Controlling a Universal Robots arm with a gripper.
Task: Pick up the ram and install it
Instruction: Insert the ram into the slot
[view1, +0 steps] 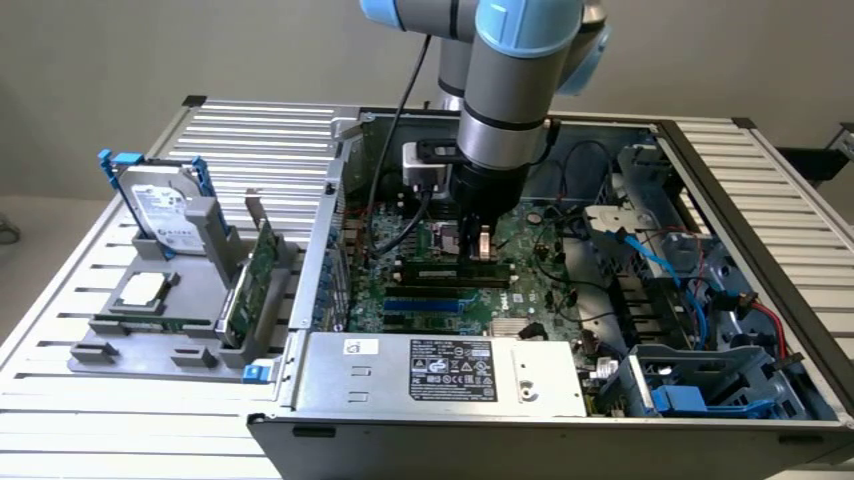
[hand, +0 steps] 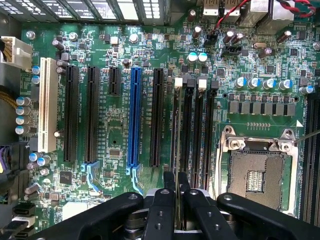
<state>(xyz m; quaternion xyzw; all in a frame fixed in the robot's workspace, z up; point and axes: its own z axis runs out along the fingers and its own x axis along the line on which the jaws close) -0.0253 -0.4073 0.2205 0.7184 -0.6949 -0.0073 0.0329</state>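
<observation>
At the exterior view's left, a grey fixture (view1: 147, 340) carries a hard drive (view1: 167, 215) with blue rails and, beside it, an upright expansion card (view1: 260, 275). At frame centre, the open computer case (view1: 534, 440) exposes the motherboard (view1: 541, 290). The arm (view1: 514, 90) reaches down into it from the upper centre. The gripper (view1: 478, 248) is closed on the ram (view1: 441, 268) (edge-on between the fingers (hand: 162, 210) in the wrist view). The ram lies level, directly over the black memory slots (hand: 192, 130); contact with a slot cannot be determined. At the right, blue cables (view1: 651, 262) cross the case.
</observation>
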